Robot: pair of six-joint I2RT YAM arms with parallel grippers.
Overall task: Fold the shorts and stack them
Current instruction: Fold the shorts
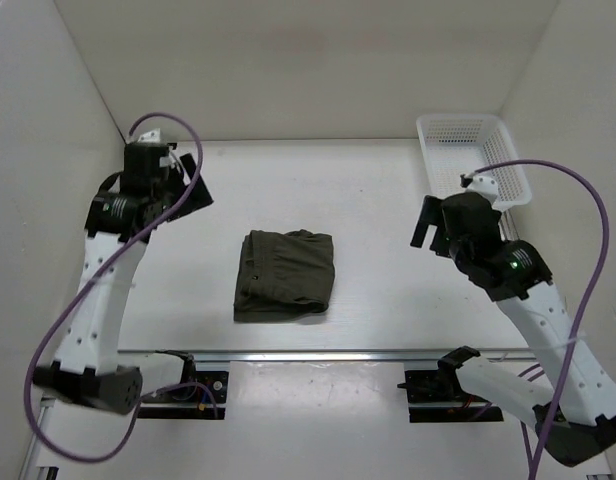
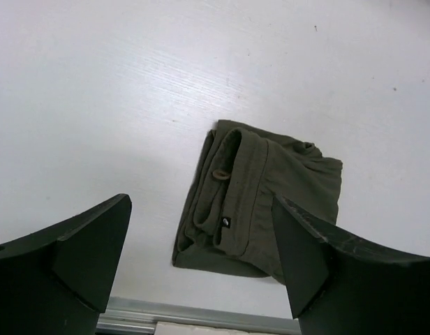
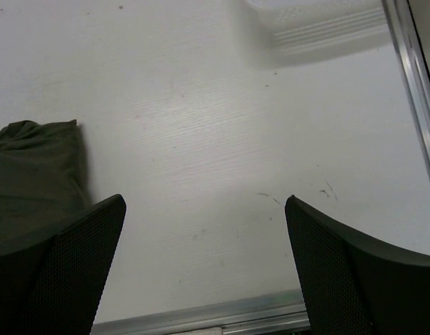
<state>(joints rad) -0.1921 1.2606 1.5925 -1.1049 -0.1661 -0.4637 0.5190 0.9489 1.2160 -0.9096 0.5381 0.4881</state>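
Nearest the arm bases, an aluminium rail [image 1: 318,355] runs along the near edge of the white table [image 1: 388,320]. Just beyond it, about midway between the two arms, lie the shorts [image 1: 285,275]. They are already folded into a compact, nearly square olive bundle, flat on the table, and nothing touches them. In the left wrist view the layered waistband edges run down the bundle's left side, so its fold lines run roughly near to far.

The left gripper [image 2: 201,206] hangs above the table, beyond and to the left of the bundle, with its jaws spread wide and nothing in them. The right gripper [image 3: 204,202] is just as wide open and empty. It sits to the bundle's right, with only a corner of the cloth at the left edge of its view.

The left gripper seems slightly nearer, so any further tidying probably falls to it. A white plastic basket [image 1: 473,150] stands in the far right corner, well apart from the shorts and closer to the right arm.
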